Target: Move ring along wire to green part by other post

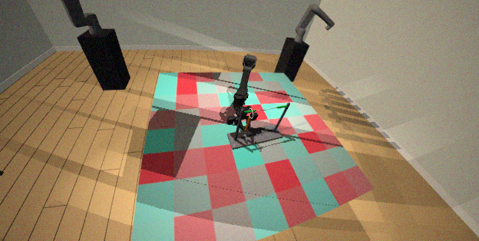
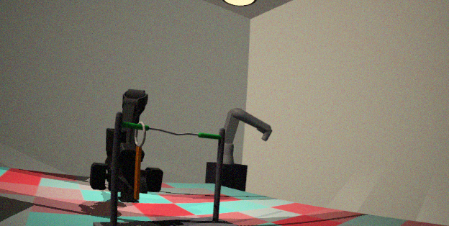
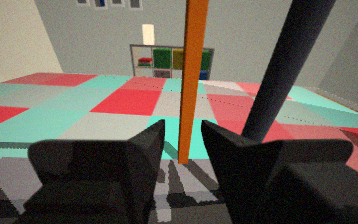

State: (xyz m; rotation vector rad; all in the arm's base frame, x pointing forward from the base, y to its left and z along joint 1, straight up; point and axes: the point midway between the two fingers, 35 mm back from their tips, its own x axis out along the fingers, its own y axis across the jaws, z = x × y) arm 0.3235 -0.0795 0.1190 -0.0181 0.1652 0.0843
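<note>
A pale ring (image 1: 252,113) (image 2: 144,134) hangs on the left green part (image 2: 129,125) of the wire, near its inner end. Its orange handle (image 1: 247,124) (image 2: 137,174) (image 3: 192,65) points down. The thin grey part (image 2: 173,133) runs to the right green part (image 1: 282,107) (image 2: 209,136). My gripper (image 3: 183,124) is partly open. In the wrist view the handle's lower end stands between the two fingertips in line of sight, with a gap on both sides. Neither finger is seen touching it. Its exact depth against the tips is hard to tell.
The left post (image 1: 238,126) (image 2: 115,174) (image 3: 290,65) stands close to the gripper, behind the right finger in the wrist view. The right post (image 1: 282,117) (image 2: 219,174) is farther off. Both rise from a grey base (image 1: 257,138). Two other arms on black pedestals stand in the background.
</note>
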